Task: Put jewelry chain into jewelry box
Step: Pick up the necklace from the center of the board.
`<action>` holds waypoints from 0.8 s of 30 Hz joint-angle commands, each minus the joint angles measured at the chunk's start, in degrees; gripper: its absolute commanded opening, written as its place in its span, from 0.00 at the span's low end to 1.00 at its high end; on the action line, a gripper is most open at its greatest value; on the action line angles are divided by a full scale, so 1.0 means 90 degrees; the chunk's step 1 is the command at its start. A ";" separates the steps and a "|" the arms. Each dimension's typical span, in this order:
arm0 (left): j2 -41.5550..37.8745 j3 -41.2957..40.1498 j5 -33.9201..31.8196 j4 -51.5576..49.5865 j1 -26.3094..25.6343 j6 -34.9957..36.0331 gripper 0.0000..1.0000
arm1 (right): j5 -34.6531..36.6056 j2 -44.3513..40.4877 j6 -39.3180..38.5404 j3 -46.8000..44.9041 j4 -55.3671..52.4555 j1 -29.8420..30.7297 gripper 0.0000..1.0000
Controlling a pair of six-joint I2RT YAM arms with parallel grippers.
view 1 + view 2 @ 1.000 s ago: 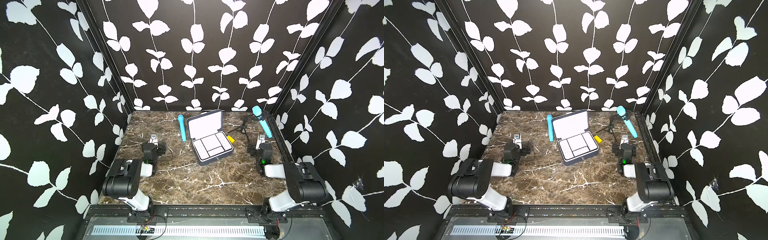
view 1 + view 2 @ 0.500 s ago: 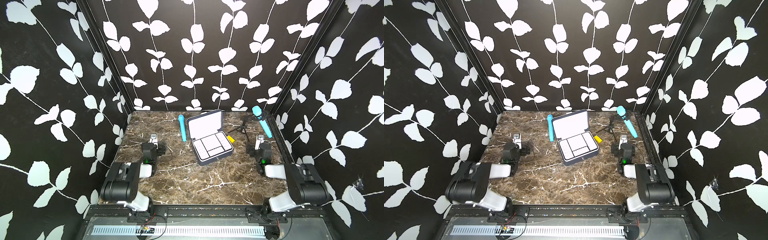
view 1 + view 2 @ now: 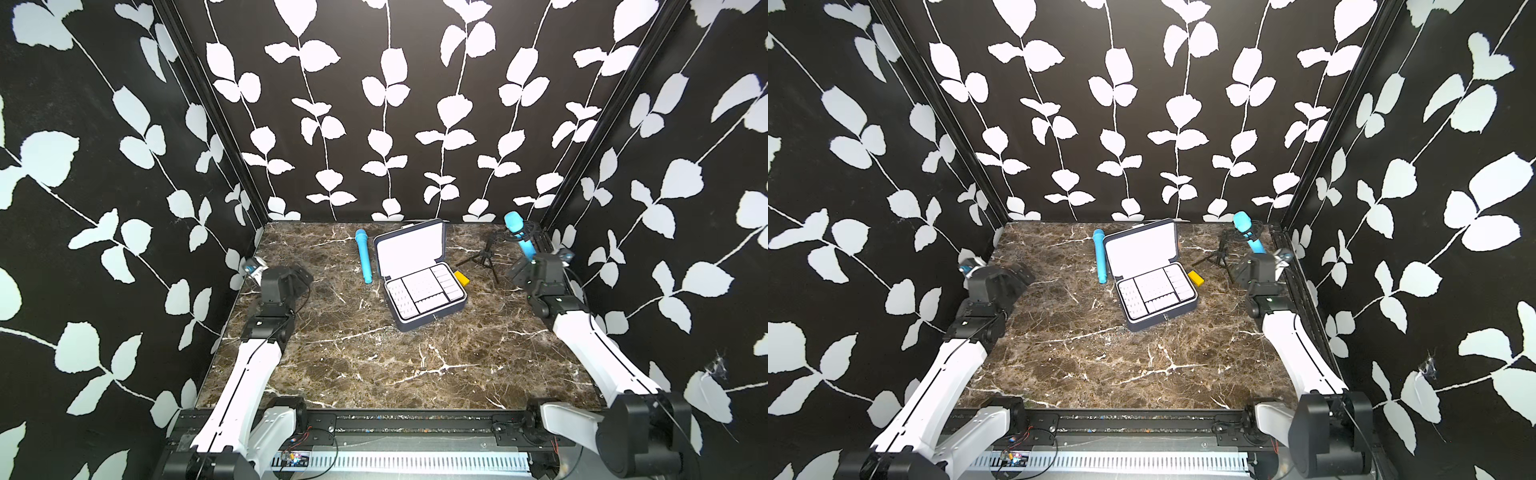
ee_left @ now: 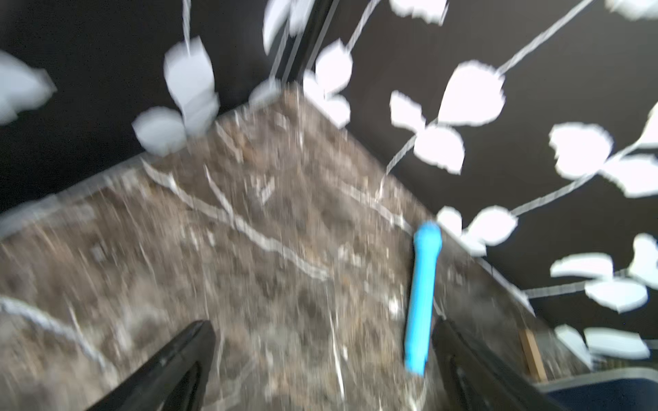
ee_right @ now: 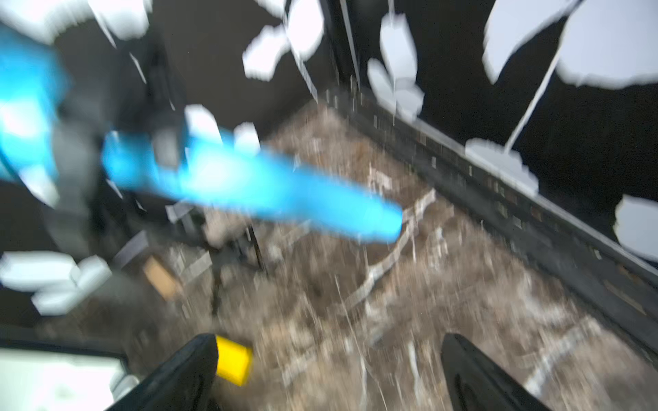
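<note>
Navy jewelry box (image 3: 432, 316), brown marbled table (image 3: 374, 365), yellow block (image 3: 462, 277)

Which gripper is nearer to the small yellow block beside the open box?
Right. The right gripper hangs close beside the yellow block; the left gripper is far off, across the jewelry box.

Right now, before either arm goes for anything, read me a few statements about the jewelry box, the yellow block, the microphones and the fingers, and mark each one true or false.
1. The jewelry box stands open with its lid raised. True.
2. The yellow block sits in the box's white tray. False: it lies on the table beside the box, on the robot's right of it.
3. The left fingers and the right fingers are spread wide and hold nothing. True.
4. Both blue microphones are mounted on stands. False: only the mounted microphone sits on the tripod at the back; the lying microphone rests flat on the table on the box's other side.
</note>
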 commanded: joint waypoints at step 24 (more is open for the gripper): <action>0.3422 0.1101 0.0175 -0.2447 -0.4773 0.0574 0.48 | -0.0711 -0.0905 -0.1196 -0.0682 -0.1653 0.1819 0.94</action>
